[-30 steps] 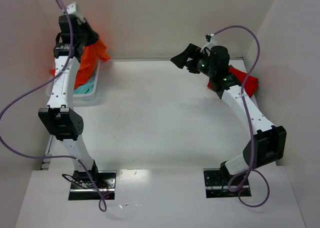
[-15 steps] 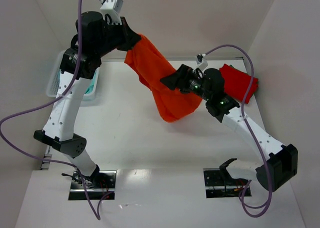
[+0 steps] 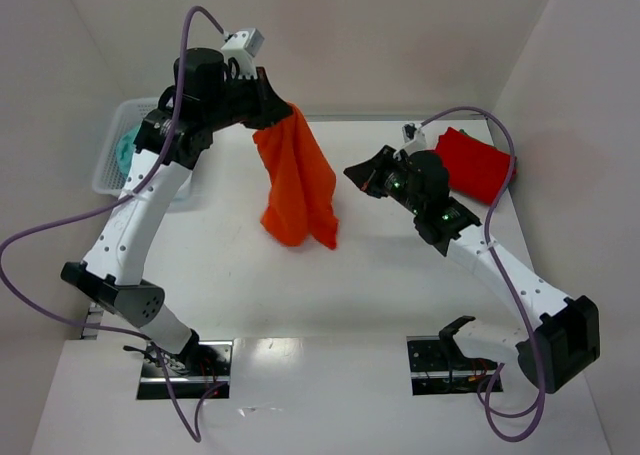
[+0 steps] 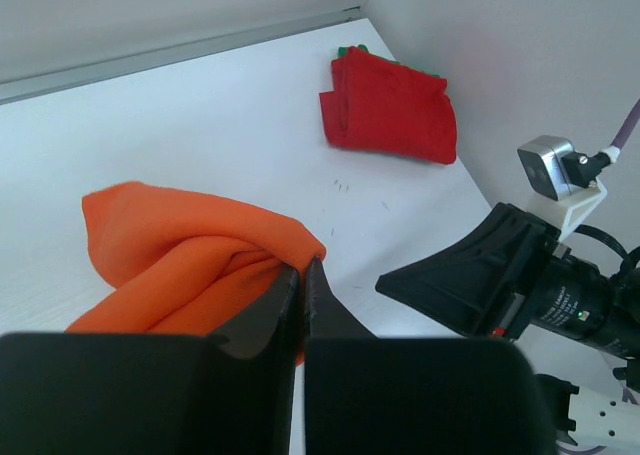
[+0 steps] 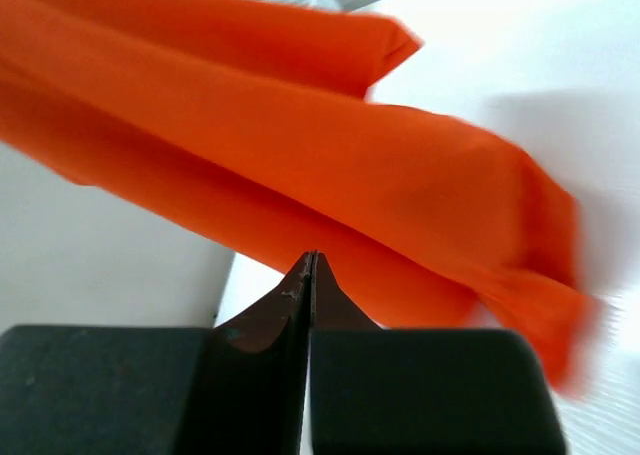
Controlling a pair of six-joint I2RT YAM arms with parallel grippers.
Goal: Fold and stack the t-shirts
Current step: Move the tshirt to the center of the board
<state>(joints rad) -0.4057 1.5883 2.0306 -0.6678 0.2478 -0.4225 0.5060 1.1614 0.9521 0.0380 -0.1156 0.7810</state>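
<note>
Orange t-shirt [image 3: 297, 190] hangs between mesh basket [image 3: 106, 171] and folded red t-shirt [image 3: 478, 165]

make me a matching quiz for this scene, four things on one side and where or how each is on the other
Things:
1. orange t-shirt
2. red t-shirt
3. white basket
4. right gripper

States:
a. folded, far right of the table
b. shut, holding nothing
c. hanging from the left gripper
d. far left, teal cloth inside

Pairs: 1-c; 2-a; 3-d; 4-b
</note>
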